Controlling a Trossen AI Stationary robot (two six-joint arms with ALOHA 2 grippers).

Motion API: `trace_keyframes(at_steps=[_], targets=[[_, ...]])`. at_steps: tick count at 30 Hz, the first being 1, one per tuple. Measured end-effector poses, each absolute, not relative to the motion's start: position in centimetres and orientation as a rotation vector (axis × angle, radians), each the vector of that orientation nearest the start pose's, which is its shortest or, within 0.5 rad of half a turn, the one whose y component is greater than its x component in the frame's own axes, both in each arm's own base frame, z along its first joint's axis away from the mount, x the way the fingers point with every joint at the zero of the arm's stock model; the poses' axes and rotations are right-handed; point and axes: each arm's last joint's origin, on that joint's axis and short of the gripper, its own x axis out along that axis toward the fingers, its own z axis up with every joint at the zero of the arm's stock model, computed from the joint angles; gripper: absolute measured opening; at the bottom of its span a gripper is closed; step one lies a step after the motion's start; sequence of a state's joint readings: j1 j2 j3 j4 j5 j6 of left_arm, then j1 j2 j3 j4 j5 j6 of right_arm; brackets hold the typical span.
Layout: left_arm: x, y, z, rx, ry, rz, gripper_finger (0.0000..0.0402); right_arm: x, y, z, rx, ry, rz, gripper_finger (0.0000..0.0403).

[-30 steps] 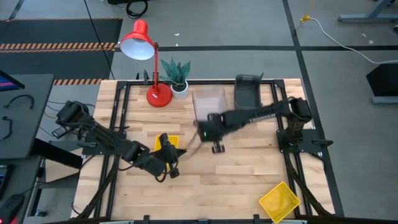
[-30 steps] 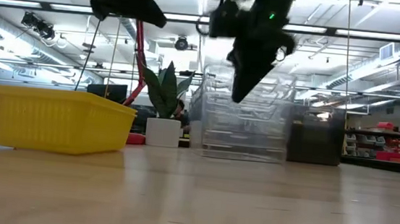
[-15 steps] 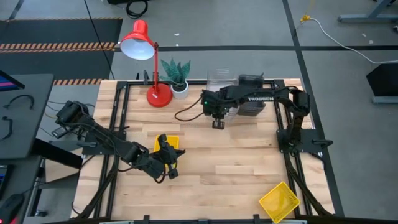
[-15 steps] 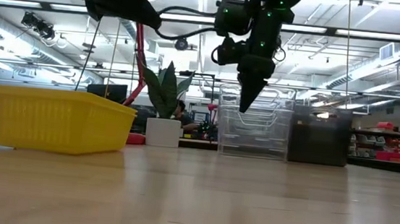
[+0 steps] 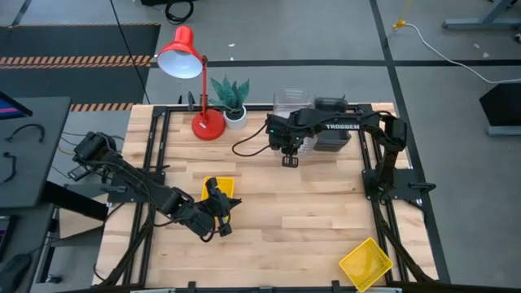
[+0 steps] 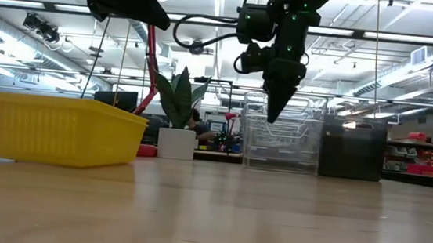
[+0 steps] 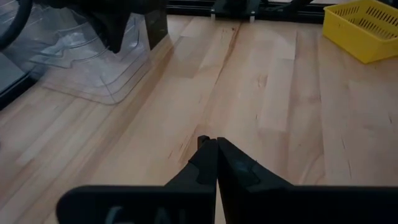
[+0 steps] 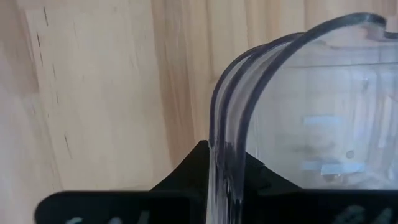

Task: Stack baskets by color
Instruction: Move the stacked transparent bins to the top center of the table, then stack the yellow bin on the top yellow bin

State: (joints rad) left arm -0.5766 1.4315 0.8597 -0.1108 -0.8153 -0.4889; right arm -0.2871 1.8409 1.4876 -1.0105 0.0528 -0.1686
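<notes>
Bare wooden tabletop (image 5: 309,212) lies open across the centre. At twelve o'clock, against the far edge, the right gripper (image 5: 288,158) pinches the rim of the clear, transparent plastic baskets (image 5: 290,106), touching a dark grey basket (image 5: 329,110). Yellow plastic baskets sit at five (image 5: 365,262) and eight (image 5: 225,187); the left gripper (image 5: 222,227), fingers together, hovers there.

— What lies around the wooden surface (image 5: 269,212)?
— Grey floor (image 5: 326,28), a hazard-striped mat (image 5: 77,47), a white cable (image 5: 444,50).
— And farther back?
— Ceiling strip lights (image 6: 46,6) (long rows), red-stocked shelves (image 6: 425,159).
</notes>
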Motion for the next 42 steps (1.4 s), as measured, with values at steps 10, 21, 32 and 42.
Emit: trace_keyframes(at_steps=[10, 21, 32, 42], targets=[[25.5, -14.0, 22.8, -0.041, 0.449, 0.347, 0.0007, 33.2, -8.1, 26.9, -0.048, 1.301, -0.175, 0.0125], [25.5, -14.0, 22.8, -0.042, 0.449, 0.348, 0.0007, 29.4, 8.7, 32.3, -0.369, 1.069, -0.043, 0.0121], [25.4, -14.2, 22.7, -0.042, 0.449, 0.342, 0.0007, 19.8, 22.7, 31.0, 0.097, 1.237, 0.128, 0.012], [25.4, -14.1, 22.8, -0.044, 0.447, 0.345, 0.0007, 14.3, 27.0, 25.2, 0.699, 1.318, -0.242, 0.0148]])
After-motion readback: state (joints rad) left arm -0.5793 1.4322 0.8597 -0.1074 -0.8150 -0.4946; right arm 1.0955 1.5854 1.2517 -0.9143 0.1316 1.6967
